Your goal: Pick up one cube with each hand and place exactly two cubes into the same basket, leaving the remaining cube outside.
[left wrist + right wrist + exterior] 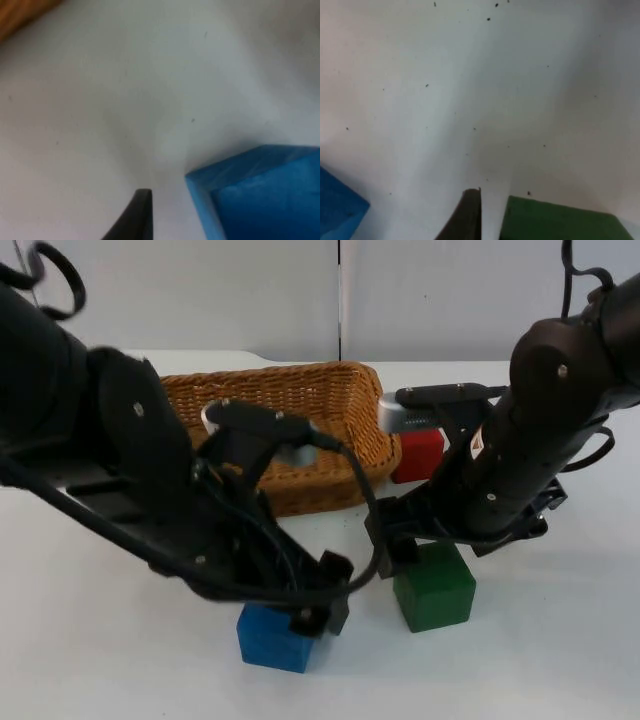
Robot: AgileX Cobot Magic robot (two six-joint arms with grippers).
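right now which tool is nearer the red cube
Right. The right tool is down at the green cube, just in front of the red cube. The left tool is farther off, down at the blue cube.

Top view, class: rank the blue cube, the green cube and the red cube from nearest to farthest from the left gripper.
1. Blue cube: right at the left gripper, on the near table.
2. Green cube: beside it, under the right arm.
3. Red cube: farthest, back beside the basket.
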